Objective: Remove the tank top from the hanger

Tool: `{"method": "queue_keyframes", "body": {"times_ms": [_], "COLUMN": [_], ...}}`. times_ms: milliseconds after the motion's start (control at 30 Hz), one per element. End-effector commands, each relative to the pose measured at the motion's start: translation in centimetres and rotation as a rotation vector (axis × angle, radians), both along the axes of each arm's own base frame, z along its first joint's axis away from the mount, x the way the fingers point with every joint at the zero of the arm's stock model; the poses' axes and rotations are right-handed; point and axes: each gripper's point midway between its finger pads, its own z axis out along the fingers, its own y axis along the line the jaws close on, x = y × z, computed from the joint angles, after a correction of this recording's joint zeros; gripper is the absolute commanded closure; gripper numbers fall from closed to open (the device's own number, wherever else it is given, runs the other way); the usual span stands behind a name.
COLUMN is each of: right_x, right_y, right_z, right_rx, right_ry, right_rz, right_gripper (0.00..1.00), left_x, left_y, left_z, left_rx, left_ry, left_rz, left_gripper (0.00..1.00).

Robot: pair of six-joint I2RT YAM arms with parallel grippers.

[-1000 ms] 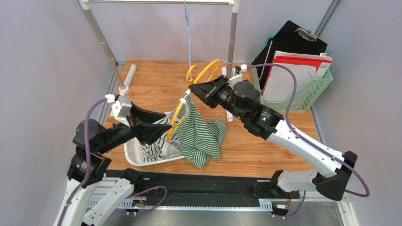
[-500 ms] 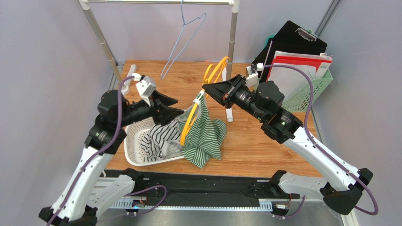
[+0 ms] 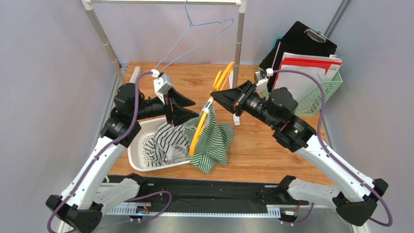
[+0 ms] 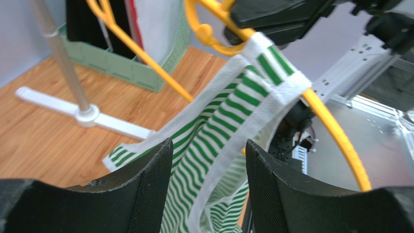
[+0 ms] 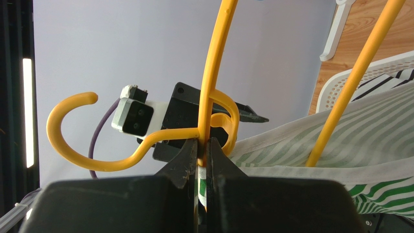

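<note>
A green-and-white striped tank top [image 3: 212, 141] hangs by a white-edged strap from a yellow hanger [image 3: 200, 127], with its lower part resting on the table. My right gripper [image 3: 214, 96] is shut on the hanger near its hook, as the right wrist view [image 5: 203, 145] shows. My left gripper [image 3: 193, 110] is open just left of the strap. In the left wrist view the strap [image 4: 252, 82] is still beyond my open fingertips. The hanger's arm [image 4: 335, 131] passes under the strap.
A white basket [image 3: 138, 160] at the left holds a black-and-white striped garment [image 3: 167, 143]. A blue wire hanger [image 3: 194, 34] hangs from the rack rail, whose post [image 3: 238, 43] stands behind. A green bin [image 3: 313, 94] with folders sits at the back right.
My left arm has swung right, from over the basket toward the strap. My right gripper has lifted the hanger a little. The blue wire hanger has swung on the rail.
</note>
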Motion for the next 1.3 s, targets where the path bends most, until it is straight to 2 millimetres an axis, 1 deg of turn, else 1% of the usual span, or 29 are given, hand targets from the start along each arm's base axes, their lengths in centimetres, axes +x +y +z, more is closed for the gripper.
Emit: {"method": "queue_keyframes", "body": {"times_ms": [0, 100, 233, 367, 433, 467, 533, 567, 633, 667, 733, 767, 800, 833, 867, 933, 967, 1000, 1033, 1067, 1100, 1133, 1167, 1200, 1233, 1267], "right_x": [-1.0, -1.1, -1.2, -1.3, -1.4, -1.5, -1.5, -1.6, -1.7, -1.8, -1.8, -1.8, -1.9, -1.7, -1.5, -1.1, -0.6, -0.2, 0.3, 1.2, 1.7, 2.3, 3.3, 3.8, 4.2, 5.2], "right_y": [-0.8, -0.7, -0.8, -0.9, -0.9, -1.0, -1.0, -1.0, -1.1, -1.3, -1.4, -1.5, -1.6, -1.7, -1.9, -2.3, -2.7, -2.9, -3.1, -3.6, -4.0, -4.3, -4.9, -5.1, -5.4, -5.5], "right_z": [2.8, 2.8, 3.0, 3.2, 3.2, 3.2, 3.1, 3.1, 2.9, 2.9, 2.7, 2.7, 2.8, 2.6, 2.5, 2.0, 1.9, 1.4, 0.9, 0.6, 0.2, -0.1, -0.7, -1.0, -1.1, -1.5], "right_rx": [0.079, 0.086, 0.096, 0.1, 0.097, 0.098, 0.096, 0.096, 0.094, 0.095, 0.09, 0.089, 0.089, 0.084, 0.079, 0.061, 0.055, 0.04, 0.03, 0.022, 0.011, 0.002, -0.007, -0.011, -0.017, -0.03], "right_ry": [-0.059, -0.054, -0.057, -0.061, -0.063, -0.064, -0.062, -0.062, -0.062, -0.063, -0.062, -0.065, -0.068, -0.067, -0.066, -0.068, -0.068, -0.064, -0.056, -0.056, -0.049, -0.045, -0.034, -0.027, -0.028, -0.02], "right_rz": [0.017, 0.024, 0.026, 0.026, 0.026, 0.027, 0.029, 0.03, 0.03, 0.029, 0.025, 0.02, 0.017, 0.011, -0.003, -0.026, -0.052, -0.065, -0.081, -0.108, -0.127, -0.142, -0.17, -0.179, -0.188, -0.202], "right_gripper": [1.0, 1.0, 1.0, 1.0, 1.0, 1.0, 1.0, 1.0, 1.0, 1.0, 1.0, 1.0, 1.0, 1.0, 1.0, 1.0, 1.0, 1.0, 1.0, 1.0, 1.0, 1.0, 1.0, 1.0, 1.0, 1.0], "left_x": [-3.5, -3.6, -2.5, -2.0, -1.4, -1.3, -0.5, -0.2, 0.6, 0.8, 1.2, 1.0, 0.9, 0.6, 0.4, -0.2, -0.5, -1.2, -1.6, -2.0, -2.9, -3.2, -4.1, -4.6, -4.9, -5.3], "left_y": [-0.5, -0.6, -1.1, -2.0, -2.3, -2.4, -2.5, -2.4, -2.4, -2.4, -2.4, -2.4, -2.4, -2.4, -2.3, -2.1, -2.0, -1.7, -1.6, -1.4, -1.0, -0.9, -0.4, -0.3, -0.3, -0.1], "left_z": [2.6, 2.7, 2.6, 2.7, 2.6, 2.7, 2.6, 2.9, 2.8, 3.1, 3.2, 3.7, 3.9, 4.4, 4.7, 5.6, 6.0, 6.6, 6.9, 7.2, 7.9, 8.0, 8.7, 9.2, 9.1, 9.4], "left_rx": [-0.065, -0.064, -0.056, -0.052, -0.046, -0.047, -0.044, -0.046, -0.039, -0.041, -0.042, -0.053, -0.058, -0.069, -0.08, -0.1, -0.108, -0.125, -0.135, -0.145, -0.166, -0.181, -0.203, -0.226, -0.233, -0.243], "left_ry": [-0.114, -0.102, -0.075, -0.067, -0.063, -0.068, -0.058, -0.061, -0.045, -0.043, -0.032, -0.026, -0.025, -0.032, -0.02, -0.031, -0.033, -0.039, -0.043, -0.049, -0.054, -0.059, -0.073, -0.077, -0.069, -0.072], "left_rz": [-0.158, -0.163, -0.135, -0.143, -0.128, -0.126, -0.091, -0.075, -0.042, -0.031, -0.009, -0.009, -0.012, -0.022, -0.018, -0.013, -0.013, -0.012, -0.011, -0.012, -0.019, -0.02, -0.024, -0.035, -0.04, -0.046], "left_gripper": [0.37, 0.36, 0.36, 0.36, 0.36, 0.37, 0.4, 0.45, 0.52, 0.62, 0.71, 0.79, 0.83, 0.93, 0.99, 1.0, 1.0, 1.0, 1.0, 1.0, 1.0, 1.0, 1.0, 1.0, 1.0, 1.0]}}
